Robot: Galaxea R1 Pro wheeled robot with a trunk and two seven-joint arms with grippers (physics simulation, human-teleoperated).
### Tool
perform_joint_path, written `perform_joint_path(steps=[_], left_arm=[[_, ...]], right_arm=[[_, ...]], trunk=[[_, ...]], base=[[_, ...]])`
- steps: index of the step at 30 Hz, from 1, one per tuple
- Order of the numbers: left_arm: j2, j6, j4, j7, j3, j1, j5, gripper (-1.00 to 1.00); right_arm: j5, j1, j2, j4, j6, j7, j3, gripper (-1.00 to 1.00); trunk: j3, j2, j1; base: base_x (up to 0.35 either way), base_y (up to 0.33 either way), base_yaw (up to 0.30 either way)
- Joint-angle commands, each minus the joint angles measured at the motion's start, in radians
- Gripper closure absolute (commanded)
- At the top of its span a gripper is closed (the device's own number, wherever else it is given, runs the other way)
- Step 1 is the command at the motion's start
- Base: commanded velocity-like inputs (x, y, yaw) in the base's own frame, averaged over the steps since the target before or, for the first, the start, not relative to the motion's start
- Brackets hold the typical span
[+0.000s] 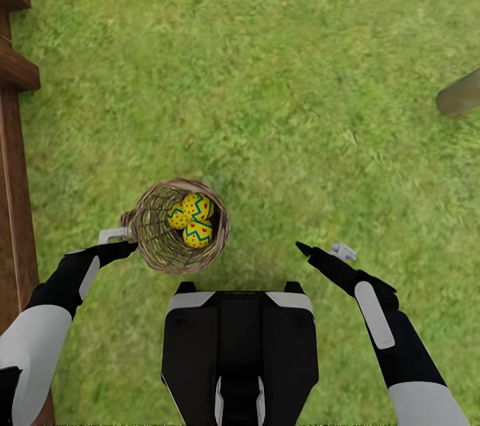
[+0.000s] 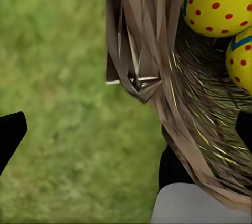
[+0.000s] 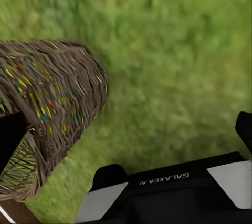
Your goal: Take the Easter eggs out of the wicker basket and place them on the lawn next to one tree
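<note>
The wicker basket [image 1: 160, 249] sits on the lawn [image 1: 280, 79] just ahead of my base, left of centre. Three Easter eggs lie inside it: one [image 1: 199, 205] at the far side, one [image 1: 177, 217] to its left, and one [image 1: 197, 234] nearer me. Two eggs [image 2: 218, 3] [image 2: 242, 61] show close up in the left wrist view. My left gripper [image 1: 120, 243] is at the basket's left rim [image 2: 137, 77], open, with the rim between its spread fingers. My right gripper [image 1: 324, 251] hovers open over grass to the right of the basket [image 3: 52, 92].
A dark brown wooden fence [image 1: 13, 146] runs along the left edge. A pale grey tree trunk [image 1: 460, 94] enters at the right edge, farther out on the grass. My black and white base [image 1: 240, 346] fills the near centre.
</note>
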Motion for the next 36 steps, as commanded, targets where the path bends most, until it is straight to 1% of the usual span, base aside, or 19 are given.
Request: perform_joint_path(steps=[1,8,24,31,34,36], left_arm=[[0.0,0.006,-0.001,-0.005,0.004,0.0,0.0,-1.0],[0.0,0.006,-0.001,-0.005,0.004,0.0,0.0,-1.0],[0.0,0.006,-0.001,-0.005,0.003,0.0,0.0,-1.0],[0.0,0.006,-0.002,-0.005,0.002,0.0,0.0,-1.0],[-0.001,0.005,-0.013,-0.005,0.001,0.0,0.0,-1.0],[-0.002,0.005,-0.038,-0.005,-0.001,0.0,0.0,-1.0]], right_arm=[[0.0,0.0,0.0,0.0,0.005,0.004,-0.002,-1.0],[0.003,0.0,0.0,0.022,0.003,0.004,-0.002,-1.0],[0.004,0.0,0.0,0.026,0.002,0.005,0.0,-1.0],[0.004,0.0,0.002,0.026,0.002,0.005,0.0,-1.0],[0.004,0.0,0.002,0.026,0.002,0.005,0.0,-1.0],[0.004,0.0,0.002,0.026,0.002,0.005,0.0,-1.0]], trunk=[[-0.003,-0.002,0.001],[-0.014,-0.002,0.001],[-0.041,-0.002,0.001],[-0.052,-0.002,0.001],[-0.057,-0.002,0.001],[-0.06,-0.002,0.001]], base=[[0.0,0.0,0.0],[0.0,0.0,0.0],[0.001,0.0,0.0],[0.076,0.0,0.0],[0.021,0.0,0.0],[0.007,0.0,0.0]])
